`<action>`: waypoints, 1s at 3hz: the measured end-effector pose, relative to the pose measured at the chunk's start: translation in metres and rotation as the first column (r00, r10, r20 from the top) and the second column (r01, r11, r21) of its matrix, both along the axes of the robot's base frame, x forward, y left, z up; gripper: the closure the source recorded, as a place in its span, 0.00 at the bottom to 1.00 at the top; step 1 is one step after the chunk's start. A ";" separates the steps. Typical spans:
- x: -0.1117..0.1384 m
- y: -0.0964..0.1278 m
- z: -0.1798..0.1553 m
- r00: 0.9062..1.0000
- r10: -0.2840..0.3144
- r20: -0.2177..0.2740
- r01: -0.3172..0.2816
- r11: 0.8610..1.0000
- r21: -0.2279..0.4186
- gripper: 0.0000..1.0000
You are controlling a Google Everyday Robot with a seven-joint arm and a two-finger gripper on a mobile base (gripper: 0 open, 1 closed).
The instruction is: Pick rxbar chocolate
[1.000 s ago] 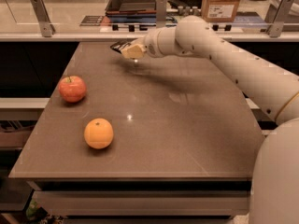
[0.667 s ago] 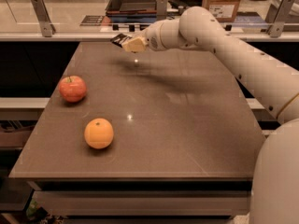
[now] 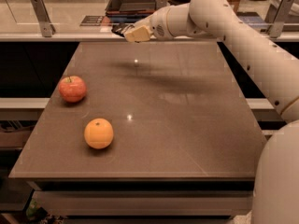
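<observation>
My gripper [image 3: 128, 32] hangs above the far edge of the brown table [image 3: 196, 134], left of centre, with the arm reaching in from the right. It is shut on the rxbar chocolate [image 3: 119, 28], a small flat black bar whose end sticks out to the left of the pale fingers [image 3: 136, 34]. The bar is held clear of the tabletop; its shadow lies on the table below.
A red apple [image 3: 72, 88] sits at the table's left side and an orange [image 3: 98, 133] lies nearer the front left. Behind the table runs a counter with a dark tray [image 3: 135, 1] and metal posts [image 3: 41, 15].
The gripper has risen almost straight up with the black bar in it. The apple and orange have not moved.
</observation>
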State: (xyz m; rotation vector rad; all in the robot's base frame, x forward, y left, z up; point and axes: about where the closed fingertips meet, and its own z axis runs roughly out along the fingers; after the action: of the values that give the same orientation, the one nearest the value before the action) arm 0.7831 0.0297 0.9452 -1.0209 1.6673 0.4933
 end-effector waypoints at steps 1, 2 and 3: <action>-0.007 -0.006 0.016 1.000 0.004 0.026 -0.004 1.000 -0.009 1.00; -0.018 -0.014 0.032 0.998 0.001 0.065 0.000 1.000 -0.010 1.00; -0.028 -0.018 0.046 0.994 -0.001 0.105 0.003 1.000 -0.015 1.00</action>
State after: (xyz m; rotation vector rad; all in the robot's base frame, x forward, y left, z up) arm 0.7548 0.0117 0.9914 -1.0391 1.5807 0.4192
